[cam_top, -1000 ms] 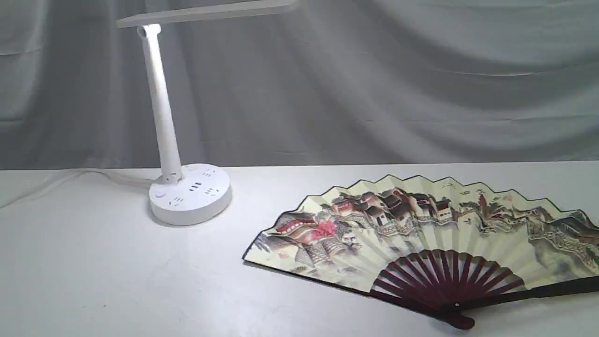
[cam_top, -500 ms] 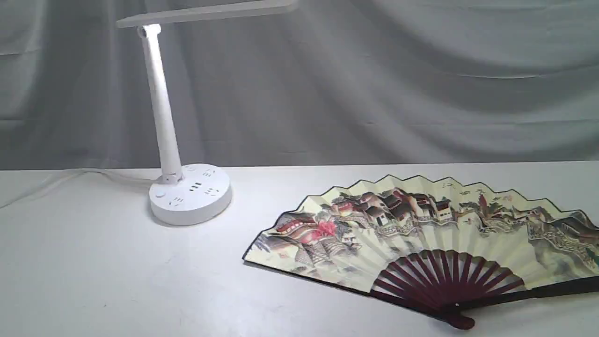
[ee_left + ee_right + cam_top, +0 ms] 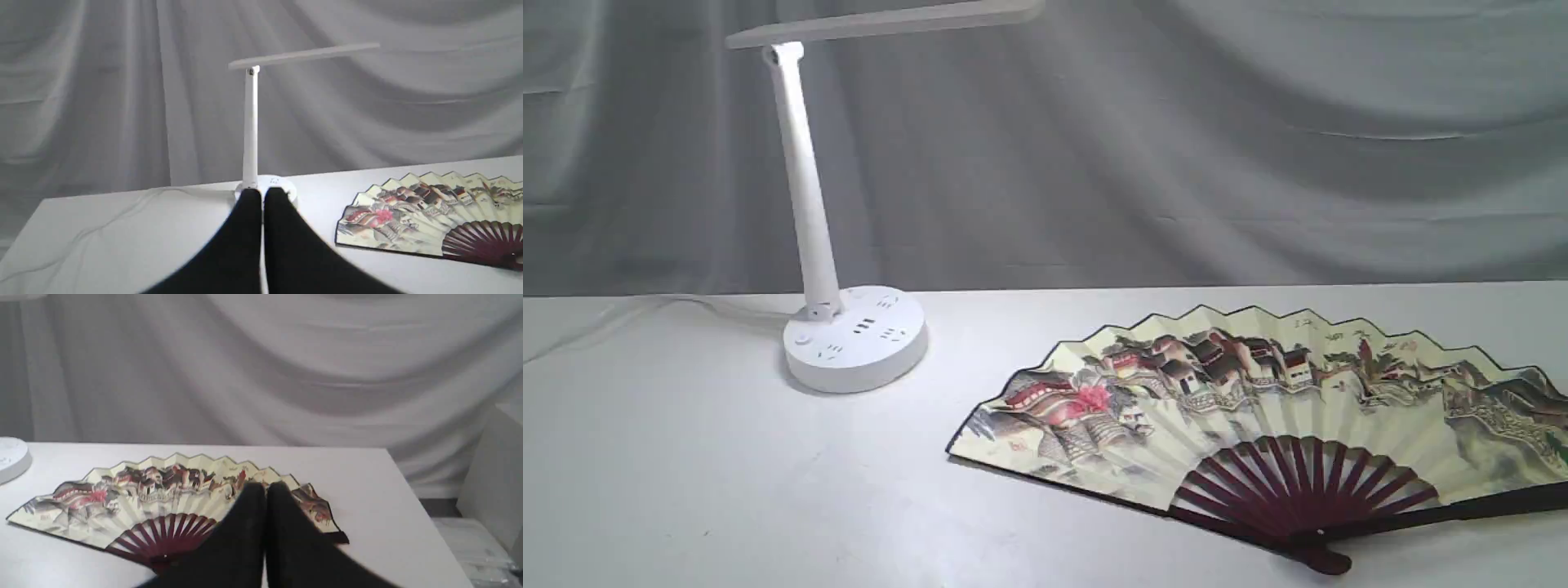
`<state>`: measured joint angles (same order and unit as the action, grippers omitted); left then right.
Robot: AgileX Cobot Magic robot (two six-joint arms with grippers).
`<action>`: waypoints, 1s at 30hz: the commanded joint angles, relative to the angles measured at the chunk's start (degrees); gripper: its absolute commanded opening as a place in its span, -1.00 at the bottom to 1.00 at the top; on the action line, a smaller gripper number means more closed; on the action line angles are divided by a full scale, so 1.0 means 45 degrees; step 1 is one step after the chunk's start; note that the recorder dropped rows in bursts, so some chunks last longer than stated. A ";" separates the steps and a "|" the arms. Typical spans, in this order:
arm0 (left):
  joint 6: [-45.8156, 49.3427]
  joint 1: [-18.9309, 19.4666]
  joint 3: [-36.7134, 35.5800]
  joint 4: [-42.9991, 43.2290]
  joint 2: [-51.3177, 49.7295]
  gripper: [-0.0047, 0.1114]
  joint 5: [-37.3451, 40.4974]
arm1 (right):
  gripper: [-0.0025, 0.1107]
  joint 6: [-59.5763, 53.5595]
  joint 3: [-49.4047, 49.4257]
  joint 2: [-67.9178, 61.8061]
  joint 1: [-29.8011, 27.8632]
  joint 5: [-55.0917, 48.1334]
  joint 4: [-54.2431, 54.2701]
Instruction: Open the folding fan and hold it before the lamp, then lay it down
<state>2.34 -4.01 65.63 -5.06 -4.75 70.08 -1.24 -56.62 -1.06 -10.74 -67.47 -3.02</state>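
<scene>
The folding fan (image 3: 1258, 408) lies spread open and flat on the white table (image 3: 686, 474), at the right of the exterior view, with its maroon ribs toward the front edge. The white lamp (image 3: 854, 339) stands at the back left, its bar head overhead. Neither gripper shows in the exterior view. In the left wrist view my left gripper (image 3: 262, 194) is shut and empty, held back from the lamp (image 3: 250, 134), with the fan (image 3: 433, 214) off to one side. My right gripper (image 3: 266, 488) is shut and empty, above the near side of the fan (image 3: 163, 498).
A white cable (image 3: 645, 306) runs from the lamp base along the table's back left. A grey cloth backdrop (image 3: 1176, 147) hangs behind the table. In the right wrist view the table's right edge (image 3: 412, 498) drops off, with a pale box (image 3: 490, 473) beyond it.
</scene>
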 commanded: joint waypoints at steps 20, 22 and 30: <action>-0.0174 0.0015 -0.4118 0.0546 0.1056 -0.92 -0.3992 | -0.96 -0.0048 0.3307 0.0235 -0.0069 0.1760 -0.0631; -0.0223 0.0015 -0.4976 0.0513 0.1056 -0.92 -0.4917 | -0.96 -0.0048 0.3926 0.0235 -0.0069 0.1985 -0.0631; -0.0200 0.0015 -0.8373 0.0597 0.1056 -0.92 -0.7789 | -0.96 0.0007 0.6058 0.0235 -0.0005 0.3923 -0.0283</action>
<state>2.00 -4.01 30.33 -2.31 -0.23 38.52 -1.24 -30.41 -0.27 -10.74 -54.09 -4.78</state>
